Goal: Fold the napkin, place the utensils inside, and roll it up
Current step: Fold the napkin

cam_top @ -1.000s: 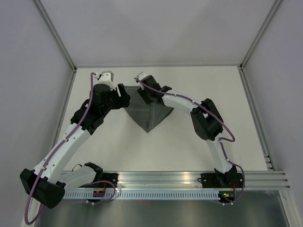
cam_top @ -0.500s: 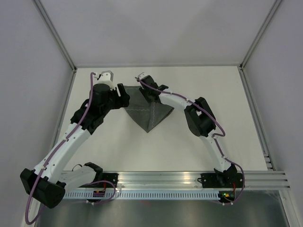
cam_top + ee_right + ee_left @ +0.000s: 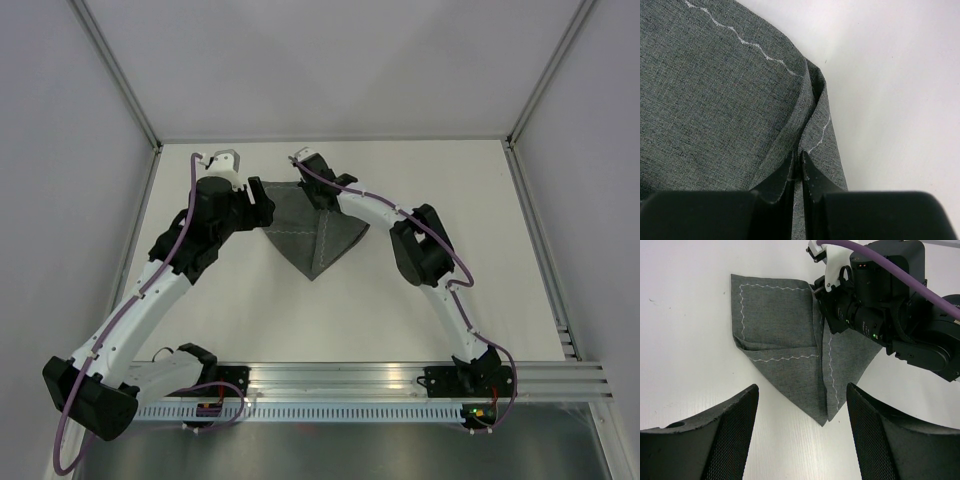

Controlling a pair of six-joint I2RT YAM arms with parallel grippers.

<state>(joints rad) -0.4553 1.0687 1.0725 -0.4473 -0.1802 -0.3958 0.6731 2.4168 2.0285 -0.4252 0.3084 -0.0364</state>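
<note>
Pinching a ridge of woven grey napkin [image 3: 715, 100], right tool [image 3: 800, 161] clenches it; left tool [image 3: 801, 388] gapes.

The napkin [image 3: 780, 335] is dark grey with a wavy white line. The table [image 3: 685, 340] is white, the cable [image 3: 860, 245] purple.

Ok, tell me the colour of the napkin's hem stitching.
White, wavy stitching on grey napkin; best in left wrist view.

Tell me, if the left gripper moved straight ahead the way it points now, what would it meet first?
Probably the napkin: its pointed end lies right ahead of the left gripper, between its open jaws. Depth is hard to judge.
</note>
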